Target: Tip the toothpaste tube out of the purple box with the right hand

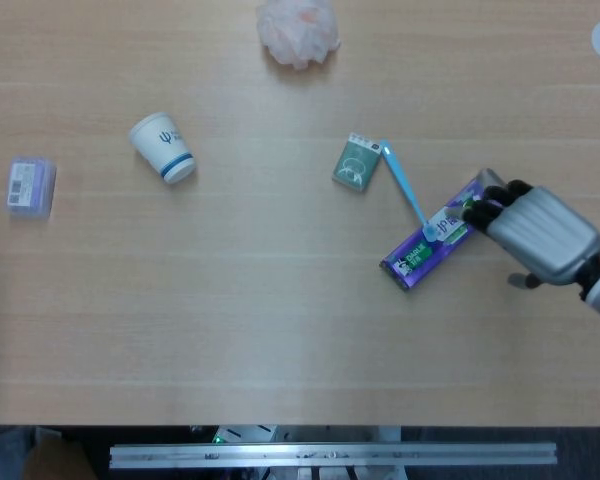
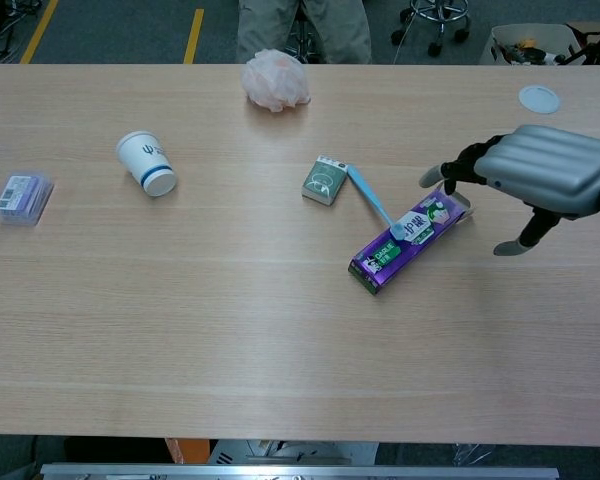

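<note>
The purple box (image 1: 432, 238) (image 2: 400, 243) lies flat on the table, slanting from lower left to upper right, its open flap at the upper right end. A blue toothbrush (image 1: 404, 184) (image 2: 372, 203) rests with only its lower end on the box's middle. My right hand (image 1: 535, 230) (image 2: 545, 176) has come in from the right, palm down, fingers spread, with the fingertips (image 1: 490, 199) over the box's open end. It holds nothing. The toothpaste tube itself is hidden. My left hand is in neither view.
A small green box (image 1: 356, 161) lies by the toothbrush. A paper cup (image 1: 163, 148) lies on its side at the left, a pale purple packet (image 1: 30, 187) at the far left, a pink mesh sponge (image 1: 298, 30) at the back, a white lid (image 2: 539, 98) at the back right.
</note>
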Robot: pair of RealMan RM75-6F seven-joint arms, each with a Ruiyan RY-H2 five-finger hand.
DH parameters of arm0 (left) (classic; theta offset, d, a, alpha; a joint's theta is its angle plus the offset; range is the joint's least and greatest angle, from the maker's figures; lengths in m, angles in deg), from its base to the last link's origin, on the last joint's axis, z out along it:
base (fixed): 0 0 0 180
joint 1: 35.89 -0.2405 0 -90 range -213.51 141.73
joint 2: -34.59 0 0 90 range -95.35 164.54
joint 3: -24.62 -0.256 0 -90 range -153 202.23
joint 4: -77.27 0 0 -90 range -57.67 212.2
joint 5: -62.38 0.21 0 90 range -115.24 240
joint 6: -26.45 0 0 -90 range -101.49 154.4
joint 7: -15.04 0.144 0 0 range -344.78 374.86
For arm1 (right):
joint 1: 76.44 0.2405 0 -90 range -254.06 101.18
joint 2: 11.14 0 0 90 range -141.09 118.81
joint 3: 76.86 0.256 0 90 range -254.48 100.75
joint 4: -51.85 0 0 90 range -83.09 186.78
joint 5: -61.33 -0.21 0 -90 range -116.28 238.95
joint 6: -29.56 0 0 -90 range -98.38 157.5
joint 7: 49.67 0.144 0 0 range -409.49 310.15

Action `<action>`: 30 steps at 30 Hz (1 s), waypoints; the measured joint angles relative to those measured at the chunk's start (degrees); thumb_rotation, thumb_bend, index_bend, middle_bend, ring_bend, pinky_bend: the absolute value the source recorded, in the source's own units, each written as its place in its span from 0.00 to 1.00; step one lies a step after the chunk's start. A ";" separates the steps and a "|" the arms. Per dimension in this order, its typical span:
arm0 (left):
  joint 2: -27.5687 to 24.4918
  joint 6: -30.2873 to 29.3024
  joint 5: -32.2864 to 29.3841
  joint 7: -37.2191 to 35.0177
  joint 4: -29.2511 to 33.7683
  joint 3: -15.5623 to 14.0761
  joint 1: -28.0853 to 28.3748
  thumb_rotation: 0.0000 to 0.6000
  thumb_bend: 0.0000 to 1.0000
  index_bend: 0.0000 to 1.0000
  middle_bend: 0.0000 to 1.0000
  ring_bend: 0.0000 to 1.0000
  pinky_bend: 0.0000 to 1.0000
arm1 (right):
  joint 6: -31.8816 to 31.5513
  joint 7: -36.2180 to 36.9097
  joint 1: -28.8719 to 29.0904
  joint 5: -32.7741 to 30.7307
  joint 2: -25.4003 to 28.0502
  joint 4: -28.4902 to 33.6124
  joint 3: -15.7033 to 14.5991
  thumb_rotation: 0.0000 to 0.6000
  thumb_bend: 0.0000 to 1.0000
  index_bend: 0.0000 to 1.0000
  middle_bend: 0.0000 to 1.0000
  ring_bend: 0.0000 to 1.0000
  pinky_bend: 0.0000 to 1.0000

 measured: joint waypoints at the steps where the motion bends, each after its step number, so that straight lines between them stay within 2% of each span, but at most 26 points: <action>1: -0.03 -0.10 -0.04 -0.11 -0.04 -0.02 -0.13 1.00 0.33 0.23 0.20 0.18 0.19 | 1.02 -1.32 1.08 -0.84 -1.05 -0.16 0.14 1.00 0.08 0.16 0.33 0.22 0.30; 9: 0.02 -0.72 -0.15 -0.90 -0.56 0.02 -0.73 1.00 0.33 0.23 0.20 0.18 0.19 | 4.87 -14.23 5.80 -6.60 -6.86 -1.16 0.17 1.00 0.08 0.09 0.33 0.18 0.21; 19: 0.20 -0.83 -0.64 -2.57 -1.97 0.11 -1.25 1.00 0.33 0.23 0.20 0.18 0.19 | 7.33 -29.11 15.16 -22.69 -17.33 -3.27 -1.83 1.00 0.08 0.08 0.33 0.17 0.20; 25: 0.28 -0.60 -1.03 -3.66 -2.96 0.21 -1.43 1.00 0.33 0.23 0.20 0.18 0.19 | 6.04 -33.22 19.86 -29.00 -22.16 -5.78 -3.71 1.00 0.08 0.08 0.33 0.16 0.20; 30: 0.21 -0.46 -1.37 -4.33 -3.42 0.16 -1.73 1.00 0.33 0.23 0.20 0.18 0.19 | 4.60 -35.44 22.77 -33.32 -23.85 -6.85 -5.92 1.00 0.08 0.08 0.33 0.16 0.20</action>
